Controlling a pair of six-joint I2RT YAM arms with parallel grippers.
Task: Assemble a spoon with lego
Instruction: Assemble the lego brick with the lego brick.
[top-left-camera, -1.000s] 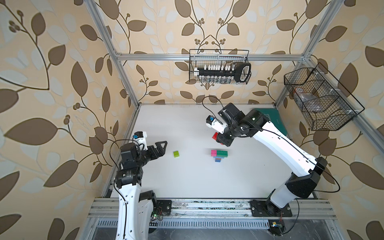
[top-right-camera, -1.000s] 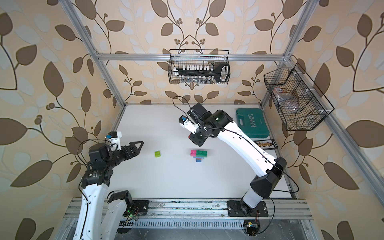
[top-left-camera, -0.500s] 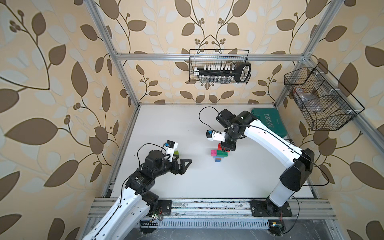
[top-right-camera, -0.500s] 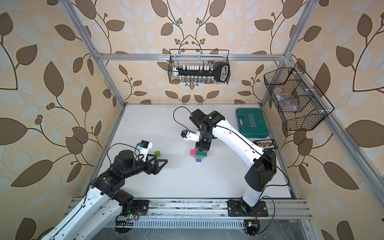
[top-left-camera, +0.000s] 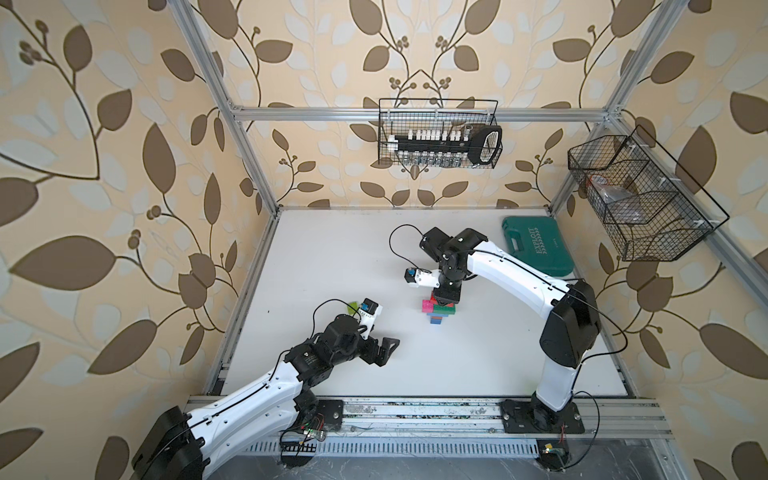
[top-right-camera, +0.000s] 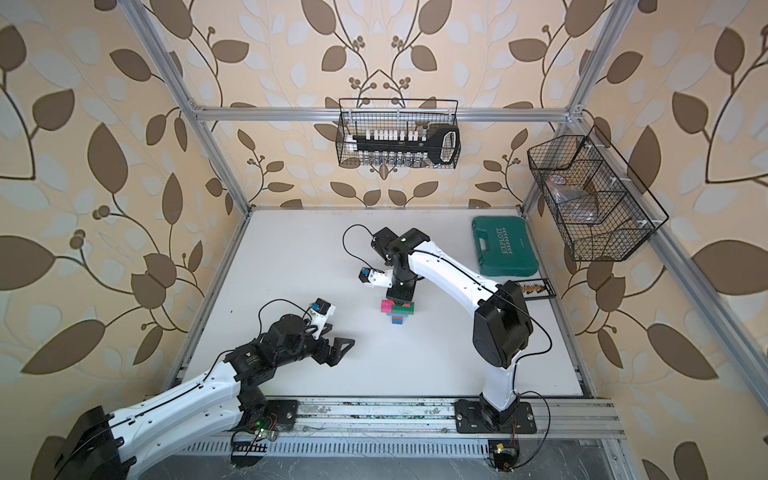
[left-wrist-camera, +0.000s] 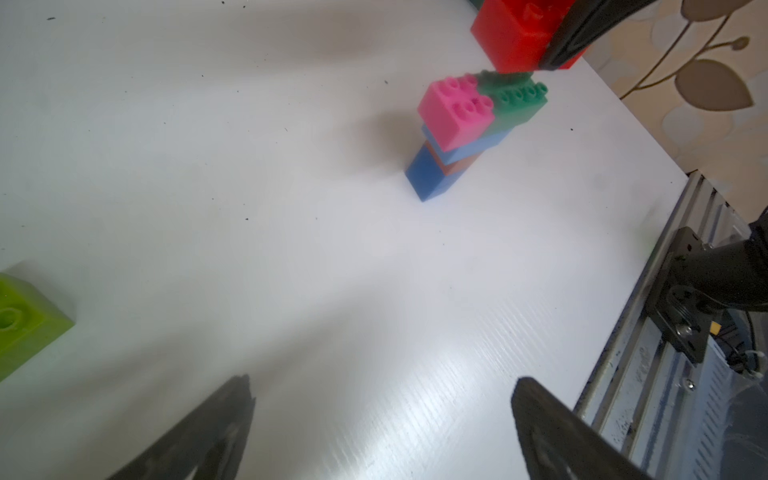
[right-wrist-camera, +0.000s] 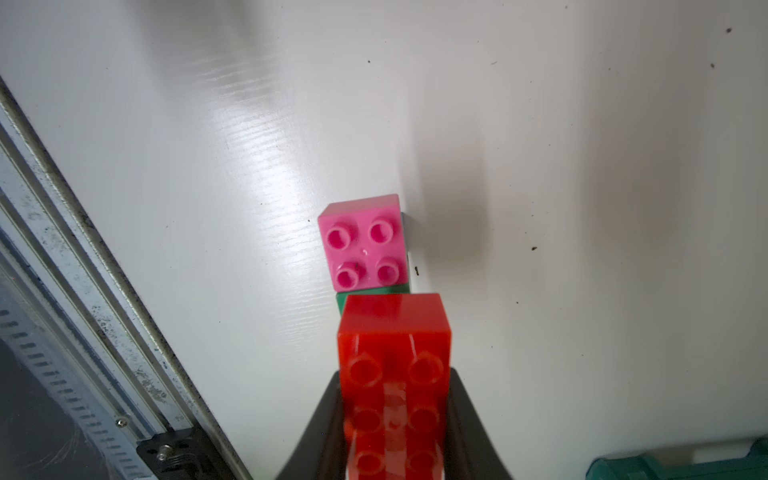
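Right gripper: jaws narrow, clamped on the long sides of the red brick, studs up. The red brick sits directly over the green brick of the partial spoon. Contact between the two cannot be told.

The spoon stands upright in the middle of the surface. Order from the base:
- blue brick
- brown-orange brick
- light-blue brick
- pink brick and green brick side by side on top

Left gripper: jaws wide, nothing between them, low over the surface, well apart from the spoon.

Lime brick lies loose on the surface near the left gripper, studs up.

Teal tool case lies at the far right corner.
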